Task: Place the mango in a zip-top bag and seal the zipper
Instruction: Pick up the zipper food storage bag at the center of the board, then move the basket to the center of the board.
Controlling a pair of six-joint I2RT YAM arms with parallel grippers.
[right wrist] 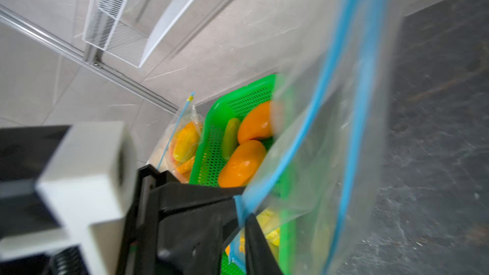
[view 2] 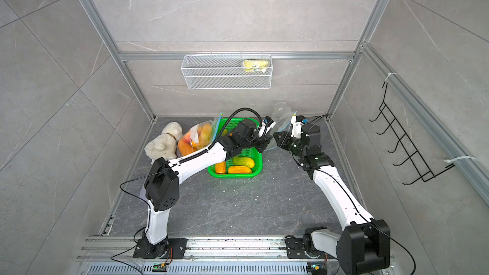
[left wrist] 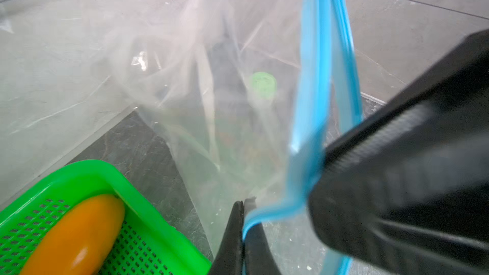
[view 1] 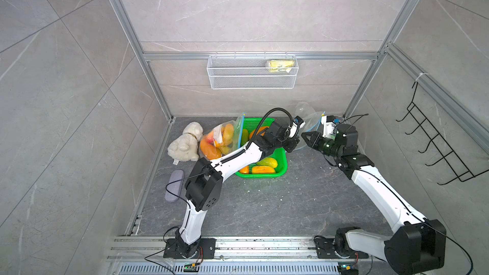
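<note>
The clear zip-top bag (view 1: 304, 111) with a blue zipper strip (left wrist: 315, 75) hangs upright between both grippers, right of the green basket (view 1: 260, 175). My left gripper (left wrist: 243, 207) is shut on the strip's lower end. In the right wrist view my right gripper (right wrist: 242, 212) has its jaws a little apart, the strip's corner still lying at their tips. In both top views the two grippers (view 1: 295, 145) (view 1: 304, 136) nearly touch, tip to tip. Orange mangoes (right wrist: 242, 164) (left wrist: 76, 234) lie in the basket. The bag (left wrist: 211, 101) looks empty.
A second zip-top bag (view 1: 219, 138) stuffed with fruit leans on the basket's left side, beside a white plush dog (view 1: 185, 142) and a purple case (view 1: 174, 185). A white wire shelf (view 1: 252, 72) hangs on the back wall, a black hook rack (view 1: 436, 149) on the right wall.
</note>
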